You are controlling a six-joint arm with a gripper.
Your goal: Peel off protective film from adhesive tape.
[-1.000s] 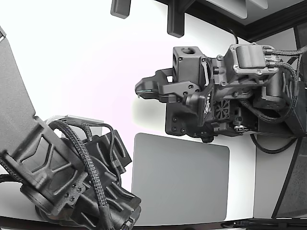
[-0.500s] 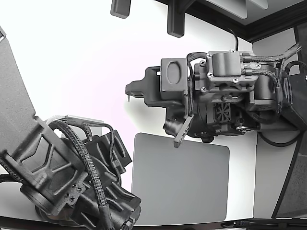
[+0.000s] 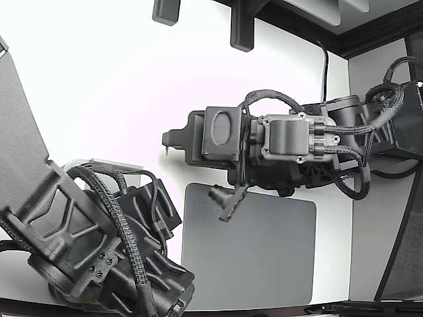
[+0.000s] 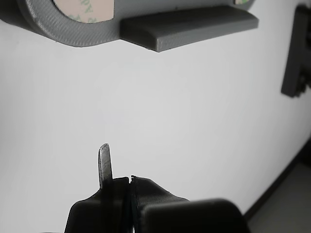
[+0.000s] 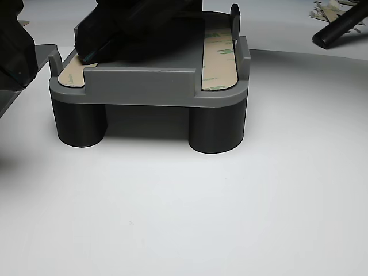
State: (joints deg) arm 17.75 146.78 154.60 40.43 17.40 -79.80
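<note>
While its base is cropped off, the hand (image 4: 116,170) looks pinched narrow, empty.

The grey fixture (image 4: 160,22) is cut off by the wrist view's edge

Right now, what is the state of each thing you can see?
Gripper: shut, holds nothing, clear of the fixture.
Fixture: upright on the table.
Right tape: flat in its slot, film still on.
Left tape: mostly hidden, film state unclear.
Mat: flat.
</note>
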